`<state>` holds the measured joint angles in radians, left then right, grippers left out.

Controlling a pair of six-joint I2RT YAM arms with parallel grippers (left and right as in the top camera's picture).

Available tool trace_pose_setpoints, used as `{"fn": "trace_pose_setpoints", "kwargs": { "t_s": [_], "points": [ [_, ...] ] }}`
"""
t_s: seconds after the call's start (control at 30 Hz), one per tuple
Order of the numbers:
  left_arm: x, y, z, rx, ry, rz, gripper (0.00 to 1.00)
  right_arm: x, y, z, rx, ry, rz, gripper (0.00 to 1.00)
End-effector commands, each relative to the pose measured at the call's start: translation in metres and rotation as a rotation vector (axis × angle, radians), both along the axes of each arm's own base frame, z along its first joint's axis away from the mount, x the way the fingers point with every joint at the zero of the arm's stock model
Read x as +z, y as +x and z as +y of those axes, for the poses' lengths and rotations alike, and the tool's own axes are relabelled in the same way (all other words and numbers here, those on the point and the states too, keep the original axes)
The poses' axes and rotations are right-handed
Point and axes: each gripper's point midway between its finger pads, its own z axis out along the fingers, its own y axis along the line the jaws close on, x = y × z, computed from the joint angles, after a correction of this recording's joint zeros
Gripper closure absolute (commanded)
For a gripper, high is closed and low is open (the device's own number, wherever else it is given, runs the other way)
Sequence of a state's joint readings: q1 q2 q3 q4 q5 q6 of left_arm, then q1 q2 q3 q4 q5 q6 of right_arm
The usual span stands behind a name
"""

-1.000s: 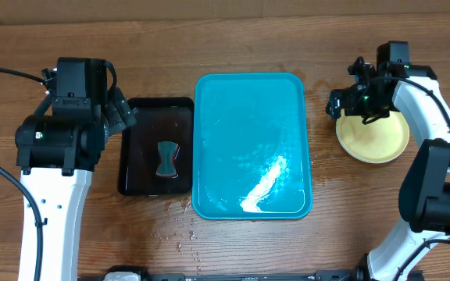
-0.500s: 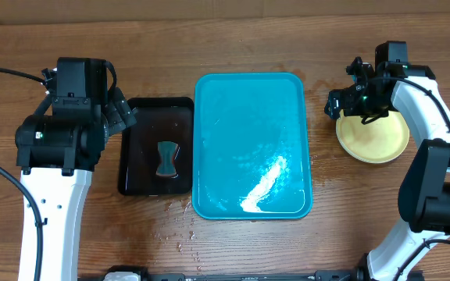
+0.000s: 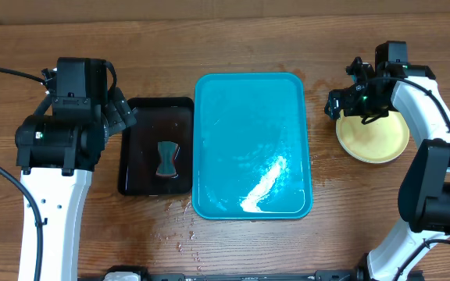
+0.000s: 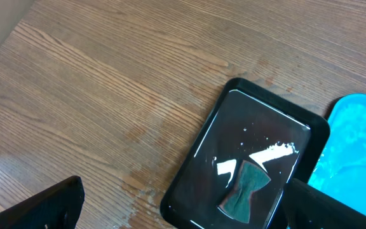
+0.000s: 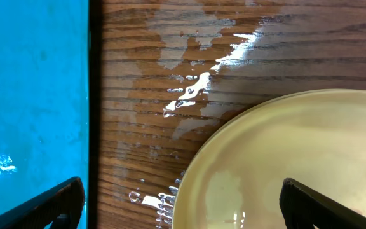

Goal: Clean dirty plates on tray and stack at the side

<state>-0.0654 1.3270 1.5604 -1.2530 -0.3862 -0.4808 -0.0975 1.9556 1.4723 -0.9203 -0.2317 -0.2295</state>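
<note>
The teal tray (image 3: 252, 146) lies in the middle of the table, wet and with nothing on it. A pale yellow plate (image 3: 373, 136) rests on the wood to its right; in the right wrist view the plate (image 5: 297, 159) looks clean and glossy. My right gripper (image 3: 348, 101) hovers open over the plate's upper left edge, and the right wrist view shows the right gripper (image 5: 189, 213) holding nothing. My left gripper (image 3: 122, 115) stands open above the left edge of a black tray (image 3: 155, 117); in its wrist view the left gripper (image 4: 186, 213) is empty.
A dark green sponge (image 4: 244, 186) lies in the wet black tray (image 4: 246, 121), with the teal tray's corner (image 4: 358, 146) beside it. Water pools on the wood (image 5: 196, 83) between teal tray (image 5: 30, 95) and plate, and droplets (image 3: 180, 226) lie below the black tray.
</note>
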Motion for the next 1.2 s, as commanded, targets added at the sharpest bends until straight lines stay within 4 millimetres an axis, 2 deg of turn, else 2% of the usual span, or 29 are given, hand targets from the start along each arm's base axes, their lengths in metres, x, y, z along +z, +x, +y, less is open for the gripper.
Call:
{"fn": "trace_pose_setpoints", "kwargs": {
  "t_s": [0.0, 0.4, 0.47, 0.57, 0.67, 0.77, 0.83, 0.87, 1.0, 1.07, 1.1, 1.17],
  "points": [
    [0.004, 0.001, 0.001, 0.017, -0.005, -0.018, 0.0, 0.003, 0.001, 0.001, 0.009, 0.003, -0.012, 0.0],
    [0.004, 0.001, 0.001, 0.017, -0.005, -0.018, 0.0, 0.003, 0.001, 0.001, 0.008, 0.003, -0.011, 0.0],
    [0.004, 0.001, 0.001, 0.017, -0.005, -0.018, 0.0, 0.007, 0.001, 0.001, 0.007, 0.002, -0.021, 0.0],
    [0.004, 0.001, 0.001, 0.017, -0.005, -0.018, 0.0, 0.023, 0.002, 0.001, 0.008, -0.002, -0.061, 0.0],
    [0.004, 0.001, 0.001, 0.016, -0.005, -0.018, 0.0, 0.052, 0.003, 0.001, 0.008, -0.009, -0.134, 0.0],
    [0.004, 0.001, 0.001, 0.017, -0.005, -0.018, 0.0, 0.094, 0.001, -0.001, 0.004, -0.031, -0.237, 0.0],
    [0.004, 0.001, 0.001, 0.017, -0.005, -0.018, 0.0, 0.128, -0.006, -0.001, 0.003, -0.041, -0.32, 0.0],
    [0.004, 0.001, 0.001, 0.017, -0.005, -0.018, 0.0, 0.155, -0.01, 0.0, 0.004, -0.046, -0.393, 0.0],
    [0.004, 0.001, 0.001, 0.016, -0.005, -0.018, 0.0, 0.234, -0.027, 0.018, 0.052, 0.006, -0.633, 0.0],
    [0.004, 0.001, 0.001, 0.017, -0.005, -0.018, 0.0, 0.27, -0.039, 0.028, 0.085, 0.024, -0.748, 0.0],
    [0.004, 0.001, 0.001, 0.017, -0.005, -0.018, 0.0, 0.281, -0.044, 0.031, 0.093, 0.023, -0.783, 0.0],
    [0.004, 0.001, 0.001, 0.017, -0.005, -0.018, 0.0, 0.313, -0.063, 0.042, 0.126, 0.019, -0.884, 0.0]
  ]
}}
